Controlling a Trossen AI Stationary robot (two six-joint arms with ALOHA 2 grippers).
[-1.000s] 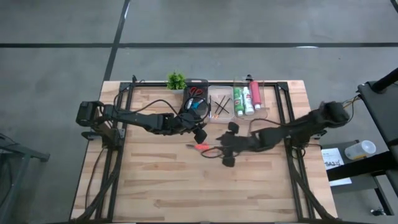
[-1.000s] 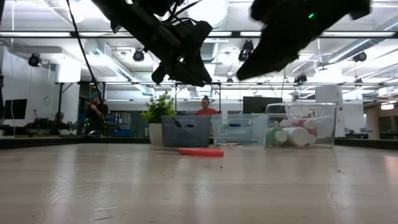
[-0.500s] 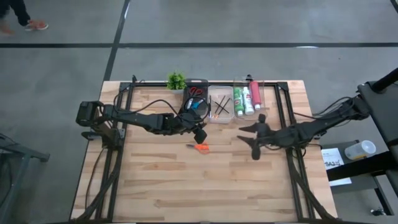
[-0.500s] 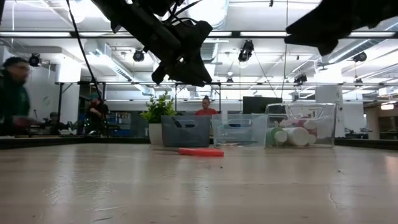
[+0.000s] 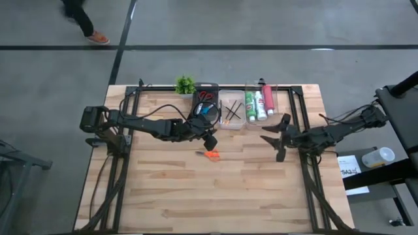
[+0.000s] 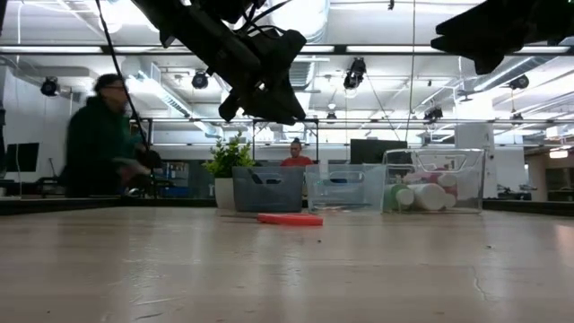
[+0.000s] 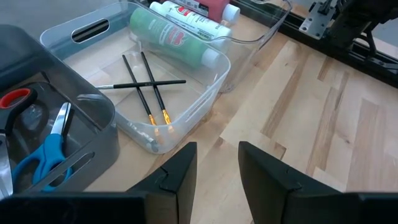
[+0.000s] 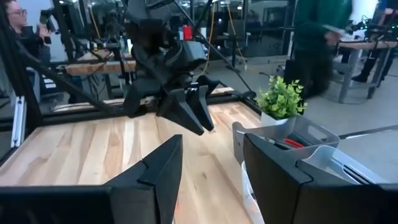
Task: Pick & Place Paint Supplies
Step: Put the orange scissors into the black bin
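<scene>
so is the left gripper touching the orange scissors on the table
Apart. The low view shows the left gripper hanging well above the orange scissors, which lie flat on the table with open air between.

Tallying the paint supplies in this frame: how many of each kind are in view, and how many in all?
paint tubes: 3 (green, white, pinkish-red)
brushes: 3
scissors: 3 (blue and red in the grey bin, orange out on the table)
Total: 9
</scene>
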